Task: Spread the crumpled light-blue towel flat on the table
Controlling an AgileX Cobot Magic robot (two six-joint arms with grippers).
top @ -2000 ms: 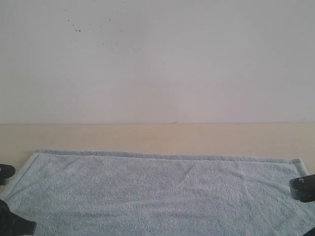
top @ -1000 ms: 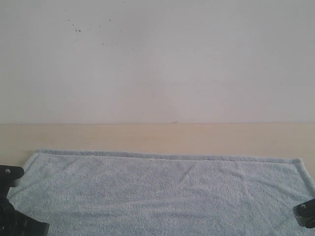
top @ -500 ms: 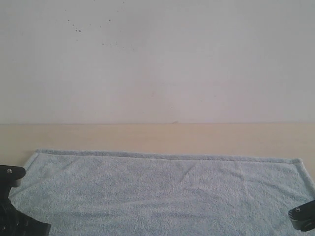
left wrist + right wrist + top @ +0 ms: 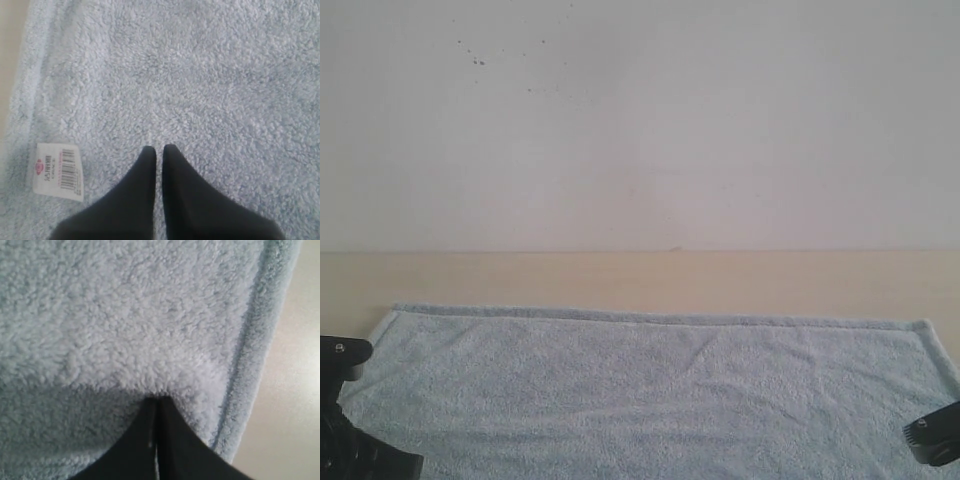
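We see a big white wall [image 4: 640, 120] filling the top half of the outside picture. Under it the pale table [image 4: 640, 275] runs as a band across the middle. The towel [image 4: 650, 390] lies on the table and fills the bottom of the frame, almost from side to side. It looks flat, with only small soft wrinkles.

We think it is light, soft and floppy, so it will bend and drag. The best place to take it is a corner or the hem [image 4: 250, 355].

The left gripper [image 4: 159, 150], at the lower left corner, has its fingers squeezed together on nothing. The right gripper [image 4: 157, 401], at the lower right corner, is squeezed together too. Its tips seem to press the fluff near the hem, and we see no cloth between them. A small white tag [image 4: 57, 171] sits near the left gripper.
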